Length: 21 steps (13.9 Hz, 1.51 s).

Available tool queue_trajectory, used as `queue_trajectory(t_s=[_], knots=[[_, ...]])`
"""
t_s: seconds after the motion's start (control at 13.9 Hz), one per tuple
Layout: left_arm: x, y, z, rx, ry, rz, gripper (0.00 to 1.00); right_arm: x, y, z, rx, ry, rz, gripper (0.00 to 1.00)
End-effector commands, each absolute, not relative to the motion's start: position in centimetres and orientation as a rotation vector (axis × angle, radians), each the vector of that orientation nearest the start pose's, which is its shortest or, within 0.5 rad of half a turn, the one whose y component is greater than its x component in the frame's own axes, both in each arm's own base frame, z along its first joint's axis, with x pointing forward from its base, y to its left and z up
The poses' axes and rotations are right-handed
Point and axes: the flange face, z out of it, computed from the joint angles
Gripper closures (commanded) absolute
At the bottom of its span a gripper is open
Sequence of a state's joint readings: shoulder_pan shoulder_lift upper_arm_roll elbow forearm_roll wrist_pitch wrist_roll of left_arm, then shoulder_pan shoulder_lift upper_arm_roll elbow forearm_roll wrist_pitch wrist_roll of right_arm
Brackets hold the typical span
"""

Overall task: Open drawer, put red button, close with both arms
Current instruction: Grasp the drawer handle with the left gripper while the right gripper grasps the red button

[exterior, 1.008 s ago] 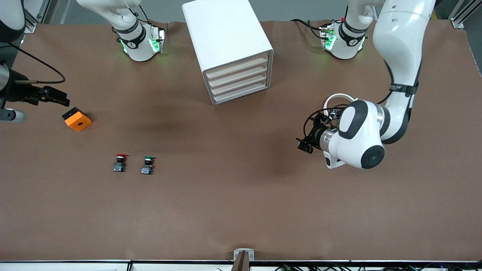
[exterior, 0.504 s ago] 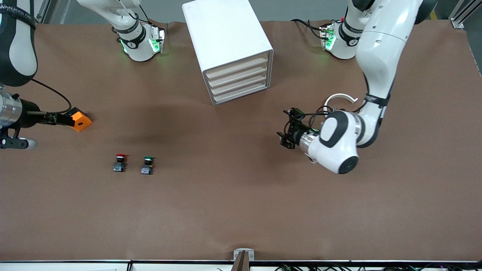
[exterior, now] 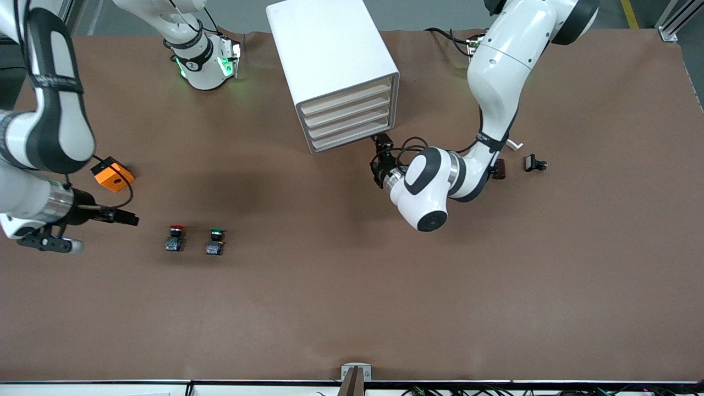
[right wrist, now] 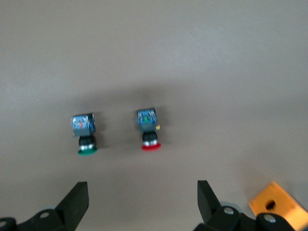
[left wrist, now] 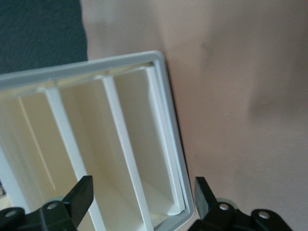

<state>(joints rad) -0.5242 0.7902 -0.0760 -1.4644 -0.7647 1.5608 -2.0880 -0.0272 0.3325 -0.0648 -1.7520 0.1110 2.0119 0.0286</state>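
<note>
The white cabinet (exterior: 330, 60) stands at the table's middle, near the robots' bases, its four cream drawers (exterior: 349, 118) all shut. My left gripper (exterior: 381, 147) is open in front of the lowest drawer's corner at the left arm's end. In the left wrist view (left wrist: 143, 192) the cabinet front (left wrist: 120, 144) sits between its fingers. The red button (exterior: 175, 237) lies on the table beside the green-capped one (exterior: 215, 241). My right gripper (exterior: 131, 219) is open and empty, just short of the red button. The right wrist view (right wrist: 142, 197) shows the red button (right wrist: 149, 129) ahead of the open fingers.
An orange block (exterior: 113, 174) lies on the table near the right gripper, farther from the front camera than the buttons; it also shows in the right wrist view (right wrist: 275, 204). Two small black parts (exterior: 534, 163) lie beside the left arm's elbow.
My left gripper has swung across the table to the cabinet's drawer fronts. My right gripper has moved off the orange block toward the red button.
</note>
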Motion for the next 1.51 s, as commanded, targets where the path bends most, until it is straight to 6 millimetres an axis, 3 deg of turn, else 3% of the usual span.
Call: queue_trajectory(t_s=[0.0, 0.07, 0.29, 0.72, 0.94, 1.15, 1.3, 1.44], knots=[[49.4, -43.5, 21.5, 1.923, 2.550, -1.740, 0.18, 63.2, -3.9, 34.0, -3.056, 0.248, 0.066, 0.00], [49.1, -43.7, 21.3, 1.912, 2.576, -1.757, 0.21, 63.4, -3.0, 32.6, -3.082, 0.207, 0.063, 0.00], [47.9, -44.7, 20.9, 1.854, 2.622, -1.860, 0.30, 63.9, -2.7, 28.6, -3.107, 0.186, 0.043, 0.00], [45.9, -46.2, 20.1, 1.807, 2.729, -1.942, 0.37, 63.6, -2.1, 22.2, -3.121, 0.178, -0.024, 0.00], [45.3, -46.6, 20.2, 1.821, 2.733, -1.962, 0.39, 63.6, -2.1, 21.1, -3.122, 0.180, -0.024, 0.00], [43.4, -48.5, 20.3, 1.891, 2.715, -1.957, 0.41, 63.4, -2.1, 19.7, -3.124, 0.181, -0.003, 0.00], [43.0, -48.8, 20.2, 1.895, 2.714, -1.965, 0.44, 63.1, -1.4, 18.8, -3.126, 0.176, 0.021, 0.00], [41.8, -49.8, 20.1, 1.935, 2.711, -1.959, 0.56, 63.2, -1.3, 18.7, -3.126, 0.174, 0.021, 0.00]])
